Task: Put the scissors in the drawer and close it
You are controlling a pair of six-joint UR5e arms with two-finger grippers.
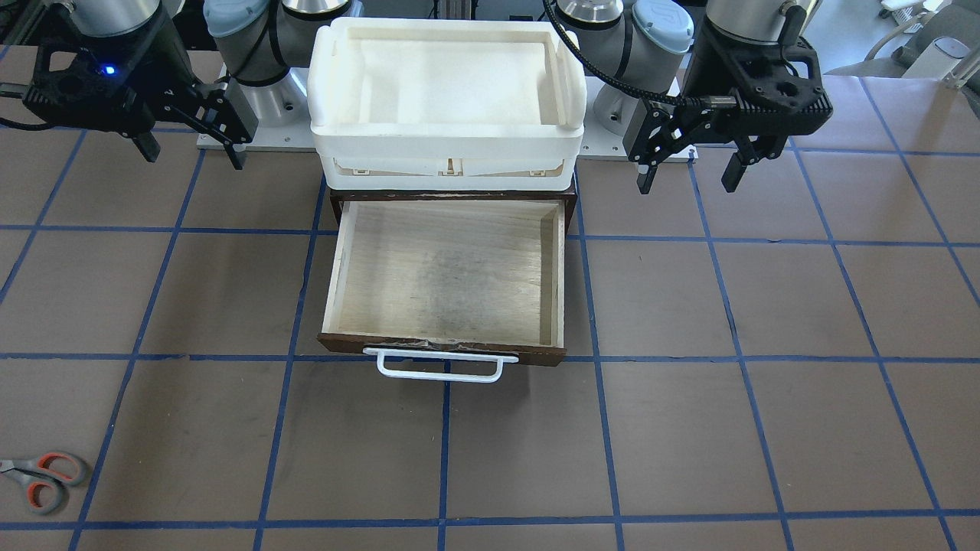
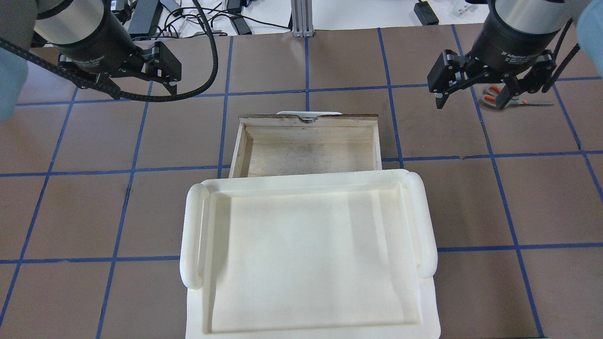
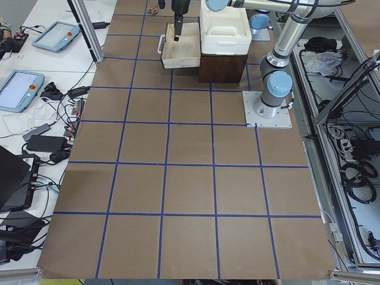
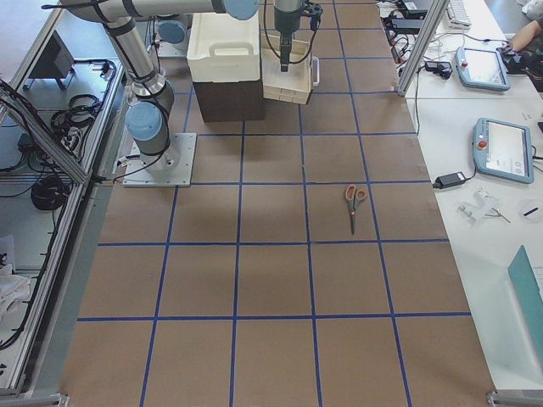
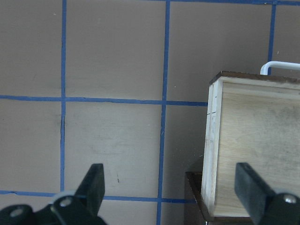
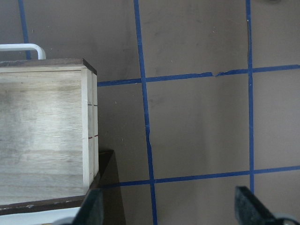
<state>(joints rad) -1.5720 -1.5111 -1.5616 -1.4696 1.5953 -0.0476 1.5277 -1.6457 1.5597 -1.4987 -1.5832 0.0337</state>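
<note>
The scissors, with grey handles lined orange, lie flat on the table far out on my right side. They also show in the overhead view, partly behind my right gripper, and in the exterior right view. The drawer is pulled open and empty, its white bar handle facing away from me. My left gripper is open and empty, raised beside the drawer's side. My right gripper is open and empty, raised on the other side, well short of the scissors.
A white foam tray sits on top of the dark cabinet that holds the drawer. The brown table is marked with a blue tape grid. The left wrist view shows a drawer corner; the right wrist view shows the other corner.
</note>
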